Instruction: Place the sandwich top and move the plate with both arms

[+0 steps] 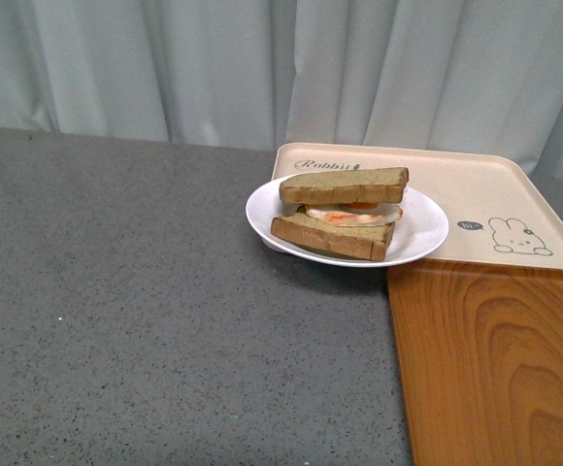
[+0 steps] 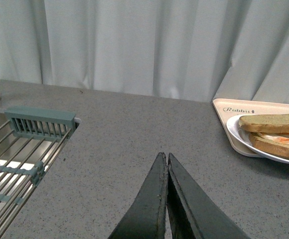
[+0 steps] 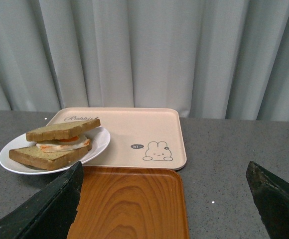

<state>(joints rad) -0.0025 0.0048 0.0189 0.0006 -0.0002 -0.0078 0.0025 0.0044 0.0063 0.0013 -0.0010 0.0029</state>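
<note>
The sandwich top (image 1: 345,184) lies on the fried egg and the lower slice, on the white plate (image 1: 422,233). The plate rests partly on the beige rabbit tray (image 1: 476,189) and partly on the grey counter. No arm shows in the front view. My left gripper (image 2: 165,158) is shut and empty, high over the counter, well away from the plate (image 2: 236,134). My right gripper (image 3: 164,172) is open wide and empty, its fingers (image 3: 60,199) framing the orange tray (image 3: 129,204). The sandwich top (image 3: 62,129) and plate (image 3: 99,142) sit beyond one finger.
The orange wood-grain tray (image 1: 495,364) lies at the front right, touching the rabbit tray. A sink with a wire rack and grey-blue holder (image 2: 40,122) is at the counter's left. White curtains hang behind the counter.
</note>
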